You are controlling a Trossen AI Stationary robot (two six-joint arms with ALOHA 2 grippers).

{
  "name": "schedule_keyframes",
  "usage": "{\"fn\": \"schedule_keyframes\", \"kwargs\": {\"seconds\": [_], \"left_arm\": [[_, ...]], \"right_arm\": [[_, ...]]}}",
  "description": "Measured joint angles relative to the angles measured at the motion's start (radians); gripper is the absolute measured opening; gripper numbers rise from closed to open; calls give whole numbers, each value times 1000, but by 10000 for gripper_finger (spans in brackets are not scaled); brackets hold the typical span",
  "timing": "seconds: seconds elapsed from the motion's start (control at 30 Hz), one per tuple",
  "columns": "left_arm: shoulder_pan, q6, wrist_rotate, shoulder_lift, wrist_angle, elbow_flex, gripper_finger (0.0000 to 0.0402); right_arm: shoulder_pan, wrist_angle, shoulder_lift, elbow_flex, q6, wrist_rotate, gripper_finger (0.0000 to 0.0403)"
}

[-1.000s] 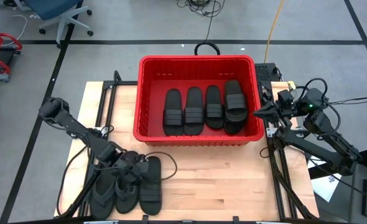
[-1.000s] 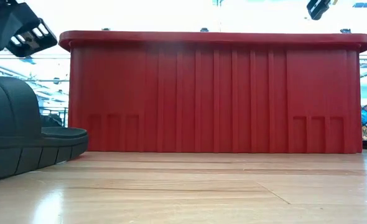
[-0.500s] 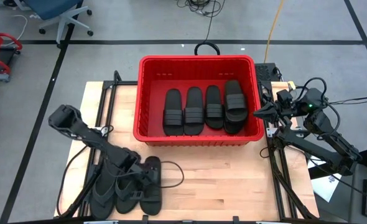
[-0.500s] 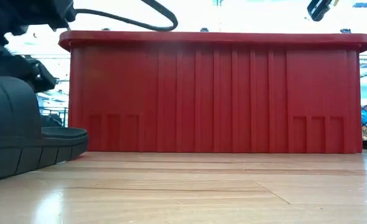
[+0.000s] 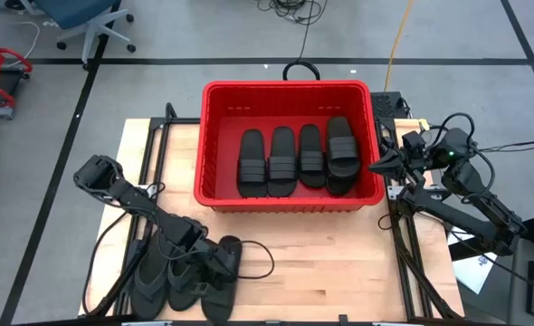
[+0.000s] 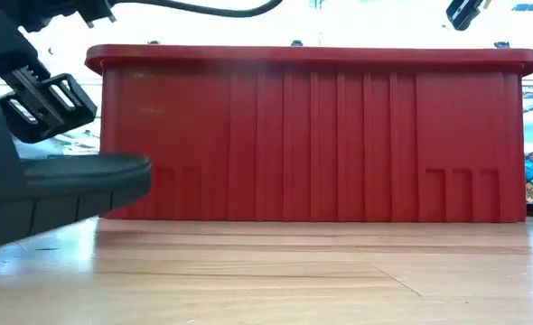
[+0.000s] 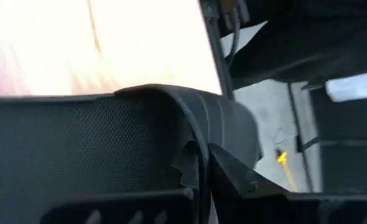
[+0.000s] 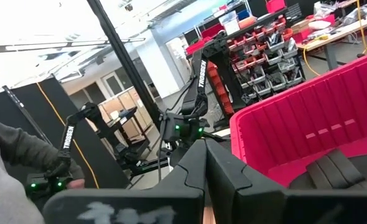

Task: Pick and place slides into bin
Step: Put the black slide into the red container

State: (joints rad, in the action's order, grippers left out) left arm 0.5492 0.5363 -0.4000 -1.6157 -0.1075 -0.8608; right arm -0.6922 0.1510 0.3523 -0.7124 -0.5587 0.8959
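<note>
The red bin stands at the table's far middle and holds several black slides lying flat side by side. Three more slides lie at the near left: two thong ones and a band-strap slide. My left gripper is down on that band-strap slide and shut on it. In the low view this slide fills the left, with the gripper's body above it. My right gripper hangs shut beside the bin's right wall, touching nothing. My left gripper pinches the edge of the slide's ribbed band strap between its two fingers, one on the meshed inner face and one on the ribbed outer face. It comes from above, slanting in from the table's left. The slide's end toward the bin is raised off the table.
Bare wood lies between the bin and the near edge, right of the loose slides. Black cables loop over the table by the left arm. The right arm's base and frame stand along the right edge.
My left gripper has moved toward the table's near edge and down onto the band-strap slide, and shut on its strap. The slide has turned a little on the table, and its end toward the bin has tipped up.
</note>
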Motion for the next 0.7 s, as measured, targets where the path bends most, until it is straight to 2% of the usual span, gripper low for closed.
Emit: {"fn": "schedule_keyframes", "kwargs": {"seconds": [0.13,0.27,0.37,0.53,0.7], "left_arm": [[0,52,0,19,24,-3,9],[-1,2,21,85,13,-48,7],[-1,-44,43,139,-57,-114,5],[-5,-177,135,205,-320,-299,7],[-81,-264,206,205,-653,-556,4]], "right_arm": [[0,-1,0,0,4,17,0],[0,-4,0,0,2,57,0],[0,-5,0,0,8,78,0],[0,-4,1,0,50,99,0],[0,0,1,0,149,104,0]]}}
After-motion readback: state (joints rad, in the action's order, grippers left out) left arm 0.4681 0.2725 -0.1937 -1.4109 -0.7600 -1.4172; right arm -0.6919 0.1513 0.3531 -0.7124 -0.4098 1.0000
